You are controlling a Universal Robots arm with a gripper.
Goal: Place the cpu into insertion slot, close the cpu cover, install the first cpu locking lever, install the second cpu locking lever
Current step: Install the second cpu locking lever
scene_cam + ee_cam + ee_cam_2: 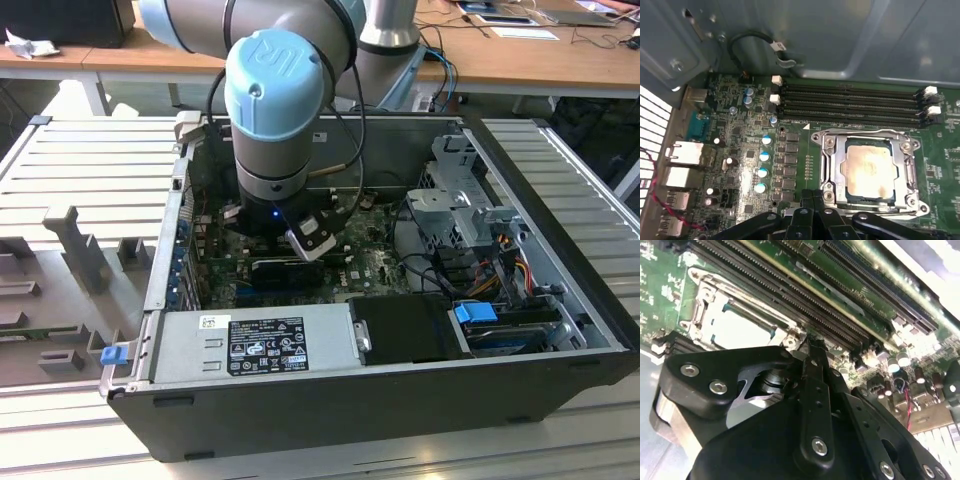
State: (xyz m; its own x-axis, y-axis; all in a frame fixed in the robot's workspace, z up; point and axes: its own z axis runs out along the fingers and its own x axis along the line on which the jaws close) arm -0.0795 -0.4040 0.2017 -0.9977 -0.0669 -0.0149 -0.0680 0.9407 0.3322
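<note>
The small flat square cpu with its silvery-grey metal top (871, 170) already sits in the socket on the green motherboard (740, 150), and the thin silver-grey hinged cpu cover (832, 150) lies down around it, its square opening framing the chip. In the first wrist view the black tool (812, 212) hangs just beside the socket's edge, at about seven o'clock from the chip; its fingertips (816, 196) look drawn narrow together and hold nothing that shows. In the exterior view the arm reaches down into the open dark-grey computer case (560, 330) resting on the desk. The chip is likely light, rigid and fragile underneath, best touched only by its edges, never pressed hard on top. The cover is thin sheet metal, stiff but springy, and probably slippery; its outer rim near the free end looks the safest place to push.
</note>
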